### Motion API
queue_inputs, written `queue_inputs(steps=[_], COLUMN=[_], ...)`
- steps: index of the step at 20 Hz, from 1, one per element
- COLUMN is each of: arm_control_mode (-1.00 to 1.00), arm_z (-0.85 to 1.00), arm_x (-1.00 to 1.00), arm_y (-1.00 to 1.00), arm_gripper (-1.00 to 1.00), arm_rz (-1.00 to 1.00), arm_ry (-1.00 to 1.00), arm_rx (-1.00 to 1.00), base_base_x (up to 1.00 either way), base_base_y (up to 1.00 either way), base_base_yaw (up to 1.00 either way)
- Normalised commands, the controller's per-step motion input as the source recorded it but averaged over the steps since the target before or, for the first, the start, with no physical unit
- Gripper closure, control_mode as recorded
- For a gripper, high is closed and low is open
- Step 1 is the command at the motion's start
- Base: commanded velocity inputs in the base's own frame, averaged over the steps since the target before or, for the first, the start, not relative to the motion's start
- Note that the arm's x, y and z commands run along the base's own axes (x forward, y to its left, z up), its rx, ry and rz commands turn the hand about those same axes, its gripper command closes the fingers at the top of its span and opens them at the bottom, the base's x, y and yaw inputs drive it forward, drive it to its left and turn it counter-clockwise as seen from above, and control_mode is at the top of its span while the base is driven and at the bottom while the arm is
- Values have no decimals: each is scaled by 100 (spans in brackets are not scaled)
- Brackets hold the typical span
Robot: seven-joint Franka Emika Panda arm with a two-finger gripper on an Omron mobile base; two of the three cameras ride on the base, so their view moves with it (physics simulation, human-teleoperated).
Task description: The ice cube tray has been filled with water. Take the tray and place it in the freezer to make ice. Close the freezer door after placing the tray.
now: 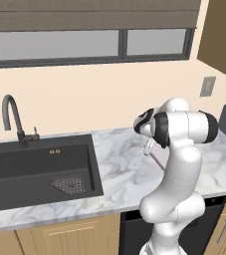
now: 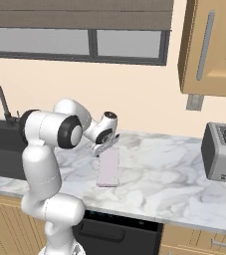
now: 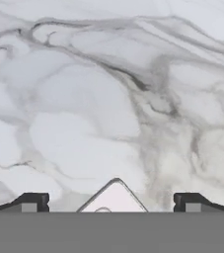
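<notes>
The ice cube tray (image 2: 108,169), pale pink-lilac, lies flat on the marble counter (image 2: 164,174) with its long side running away from the front edge. My gripper (image 2: 102,147) hovers open just above the tray's far end, pointing down, with nothing gripped between its fingers. In the hand view one pale corner of the tray (image 3: 113,198) pokes up between the two dark fingertips (image 3: 32,202), and marble lies beyond it. From the left base view the gripper (image 1: 147,146) sits behind the arm's elbow. The freezer and its door are out of view.
A dark sink (image 1: 40,169) with a curved faucet (image 1: 12,119) lies left of the arm. A grey toaster (image 2: 224,152) stands at the counter's right end under a wooden wall cabinet (image 2: 209,45). A dark dishwasher front (image 2: 119,234) sits below the counter.
</notes>
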Motion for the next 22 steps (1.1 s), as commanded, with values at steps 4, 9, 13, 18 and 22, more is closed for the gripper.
queue_inputs(steps=[4, 9, 13, 18, 22], arm_control_mode=[-100, -100, -100, -100, -100], arm_z=[-25, -16, -9, -1, 0], arm_x=[-80, -84, -75, -55, -40], arm_y=[-52, -54, -47, -35, -16], arm_gripper=[-100, -100, -100, -100, -100], arm_rz=[17, 7, 1, 0, 0], arm_ry=[0, 0, 0, 0, 2], arm_rx=[0, 0, 0, 0, 0], base_base_x=[0, 0, 0, 0, 0], base_base_y=[0, 0, 0, 0, 0], base_base_yaw=[0, 0, 0, 0, 0])
